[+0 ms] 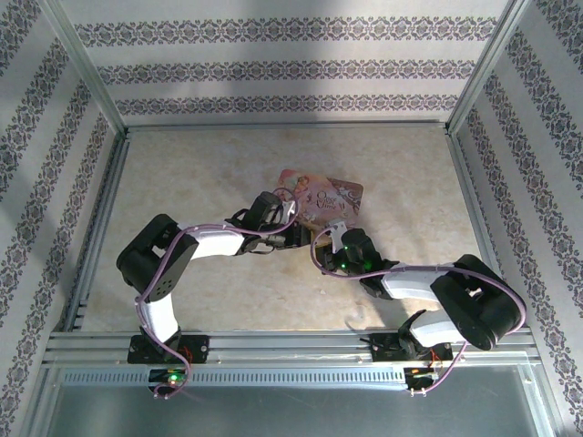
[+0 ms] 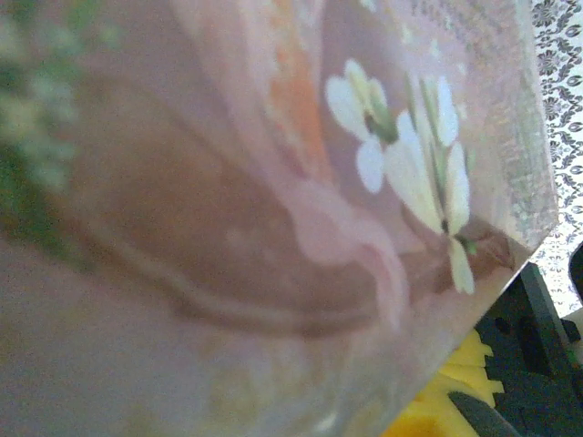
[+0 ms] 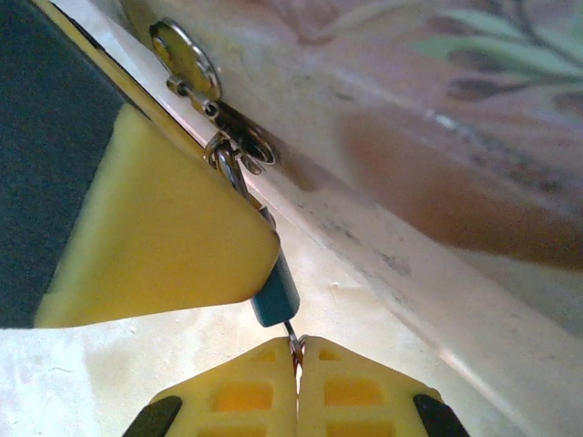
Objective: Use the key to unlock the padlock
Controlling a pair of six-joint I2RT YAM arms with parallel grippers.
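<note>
- The left gripper (image 1: 290, 224) comes in from the left of the right-hand fingers. One of its yellow pads (image 3: 155, 228) lies across the upper part of the lock, ahead and to the left of the right fingertips. Its partner finger is hidden, so I cannot tell whether it grips anything.
- The padlock (image 3: 275, 293) sits straight ahead of the right fingertips, just beyond them. Its long axis runs away from the tips and slightly left, with the keyhole end nearest them and the shackle (image 3: 226, 166) at the far end.
- The shackle passes through the metal hasp (image 3: 240, 138), farther ahead and to the left.
- The key (image 3: 291, 335) shows as a thin metal sliver between the fingertips and the blue-teal body. It lies in line with the lock's axis and appears to be seated in the bottom of the body.
- The right gripper (image 3: 298, 364) has its two yellow pads pressed together on the key, so this arm is the one placed to work it.
- The coming move is probably a twist about that shared axis. Any sideways pull risks bending the key or slipping it out.
- The wall of the pink tin (image 3: 437, 137) runs close along the right of the fingers. With the left pad crowding the other side, there is little room to roll the wrist.
</note>
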